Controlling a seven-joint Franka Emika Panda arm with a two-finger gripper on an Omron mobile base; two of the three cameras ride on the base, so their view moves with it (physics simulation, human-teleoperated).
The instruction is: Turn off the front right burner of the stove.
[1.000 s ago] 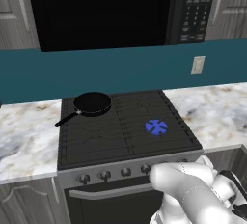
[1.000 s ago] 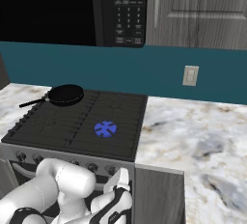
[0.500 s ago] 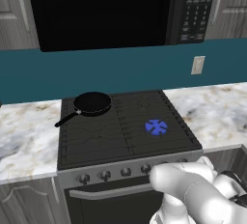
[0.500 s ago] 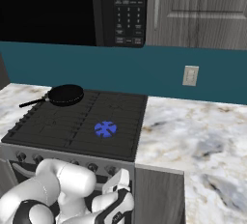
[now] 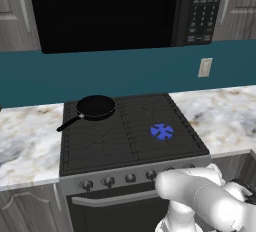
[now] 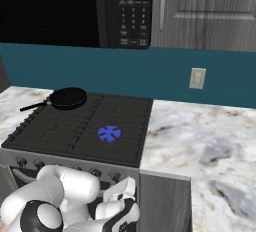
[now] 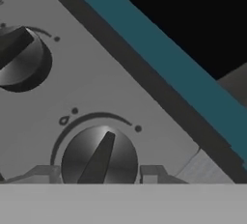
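The front right burner [image 5: 162, 131] is lit with its blue flame ring, at about 4 o'clock from the black frying pan [image 5: 95, 107] on the stove [image 6: 75, 126]. In the hand view a round knob [image 7: 99, 158] sits dead ahead, with a second knob [image 7: 19, 59] at its 10 o'clock. The gripper [image 7: 99, 175] is spread wide, a fingertip [image 7: 46, 174] on either side of the knob, nothing squeezed yet as far as can be told. The knob looks rigid and smooth, probably slippery on the rim, so the raised pointer ridge would best be pinched and turned gently.
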